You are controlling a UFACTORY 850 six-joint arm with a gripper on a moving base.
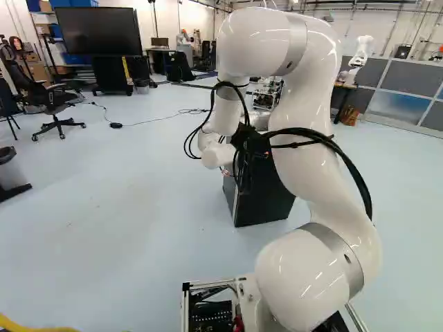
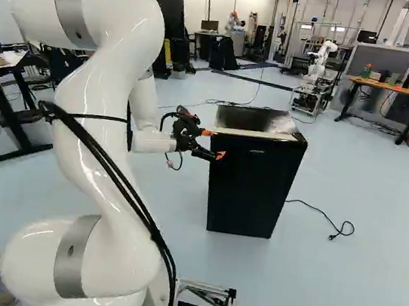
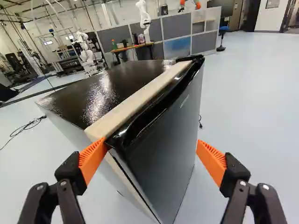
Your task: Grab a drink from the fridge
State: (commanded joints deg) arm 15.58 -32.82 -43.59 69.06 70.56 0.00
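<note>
Wrist view | read gripper [image 3: 150,143] as released, pad [image 3: 91,161] by corner of door [image 3: 161,154] | called for hooking seam [image 3: 134,186], then slow arc pull, without shoving fridge [image 3: 117,88]

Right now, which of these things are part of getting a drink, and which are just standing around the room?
Part of the job:
Small black fridge, its door looking shut
Gripper, open, at the fridge's top front corner
No drink is in sight.

Just standing around:
Large screen
Office chair
Wooden-topped table
Another white robot arm
</note>
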